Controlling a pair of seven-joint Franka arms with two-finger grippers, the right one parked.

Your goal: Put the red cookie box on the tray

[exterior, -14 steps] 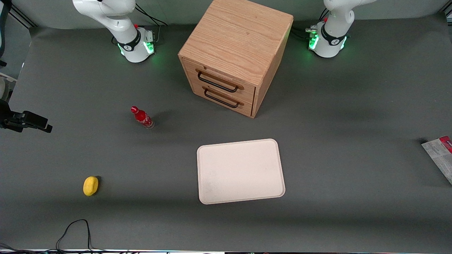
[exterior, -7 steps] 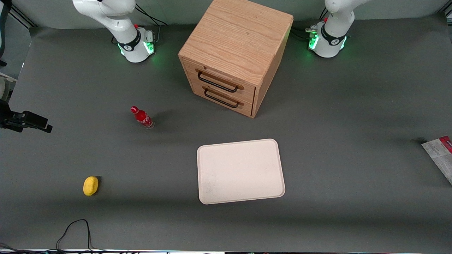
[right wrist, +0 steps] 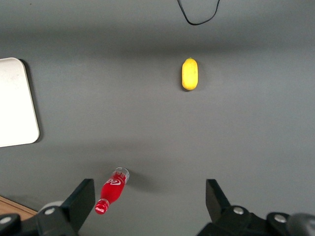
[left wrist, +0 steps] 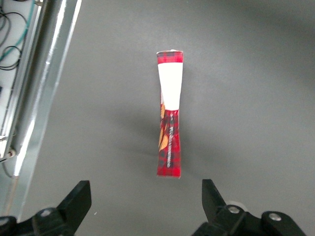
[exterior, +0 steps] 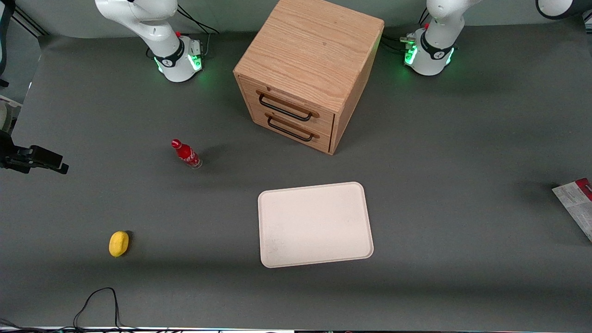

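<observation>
Left wrist view gives us the red cookie box (left wrist: 168,118), a thin glossy carton, on matte grey table (left wrist: 246,73), at twelve o'clock from our gripper (left wrist: 145,196), spread wide, empty.

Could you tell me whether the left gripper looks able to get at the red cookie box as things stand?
Probably yes. The gripper hangs open above the cookie box, which stands on a thin edge on bare table at the working arm's end, with nothing around it. The tray lies well apart, nearer the table's middle.

Dark grey matting (exterior: 462,138) all round me, wooden drawer cabinet (exterior: 307,69) off to the side; my gripper (left wrist: 143,191) hangs spread above the matting.
</observation>
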